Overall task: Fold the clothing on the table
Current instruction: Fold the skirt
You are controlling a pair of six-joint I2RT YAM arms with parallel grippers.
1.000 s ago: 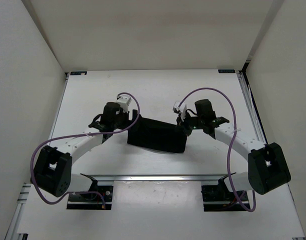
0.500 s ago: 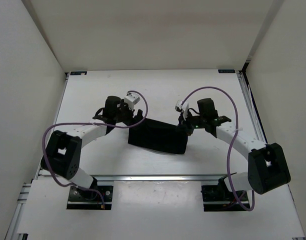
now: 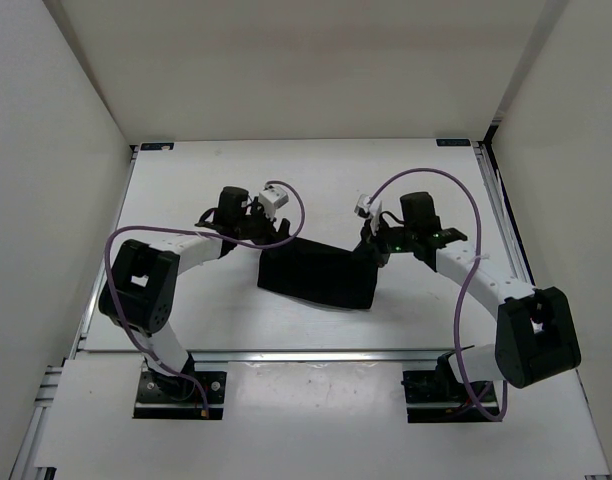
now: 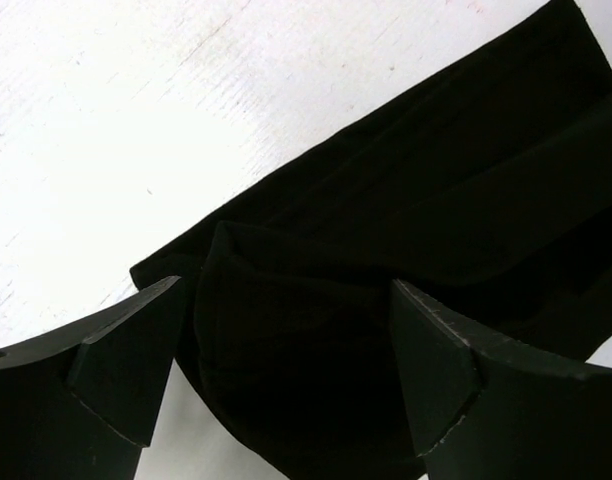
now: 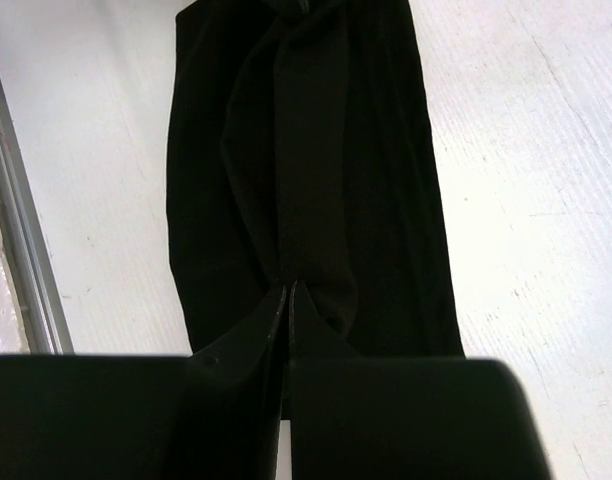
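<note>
The black clothing (image 3: 317, 273) lies as a folded oblong in the middle of the white table (image 3: 186, 170). My left gripper (image 3: 266, 238) is at its upper left end. In the left wrist view this gripper (image 4: 286, 375) is open wide, and its fingers (image 4: 126, 365) straddle a raised hump of the clothing (image 4: 406, 190). My right gripper (image 3: 371, 252) is at the cloth's right end. In the right wrist view it (image 5: 289, 292) is shut on a pinched ridge of the clothing (image 5: 316, 170), which runs straight away from the jaws.
Metal rails run along the table's near edge (image 3: 306, 355) and right side (image 3: 501, 210); one rail (image 5: 16, 220) shows left of the cloth in the right wrist view. White walls (image 3: 46, 150) close in three sides. Purple cables (image 3: 426, 180) loop over both arms.
My left arm has swung its elbow in and upright, carrying the open gripper to the right over the cloth's left end. The right gripper has kept its pinch and hardly moved.
</note>
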